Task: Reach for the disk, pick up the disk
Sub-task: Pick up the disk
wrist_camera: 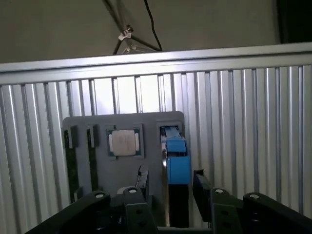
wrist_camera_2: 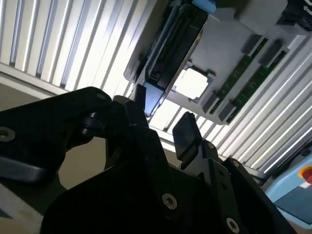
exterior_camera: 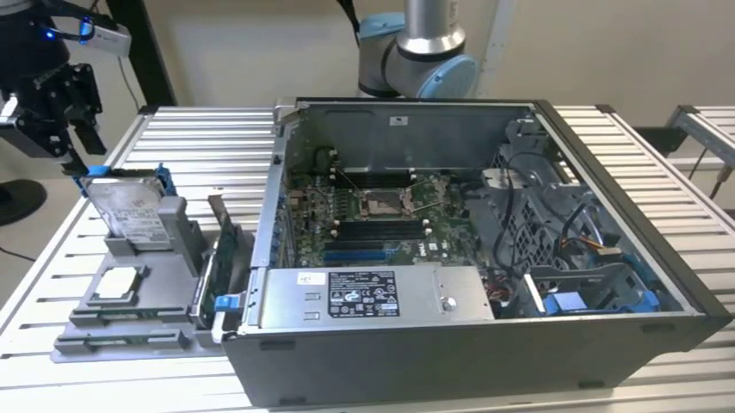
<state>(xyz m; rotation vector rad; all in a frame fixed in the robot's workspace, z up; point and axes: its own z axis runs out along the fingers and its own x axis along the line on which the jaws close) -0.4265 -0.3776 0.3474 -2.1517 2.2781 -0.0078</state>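
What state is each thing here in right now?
gripper: open, near the disk, holding nothing.
disk: standing upright in the grey holder, not gripped.
processor chip: lying flat in the grey holder.
computer case: side open, insides showing.

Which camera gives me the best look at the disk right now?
The exterior view: the disk stands upright in the grey holder, with its label face and blue carrier plain to see. Both wrist views catch the disk edge-on.
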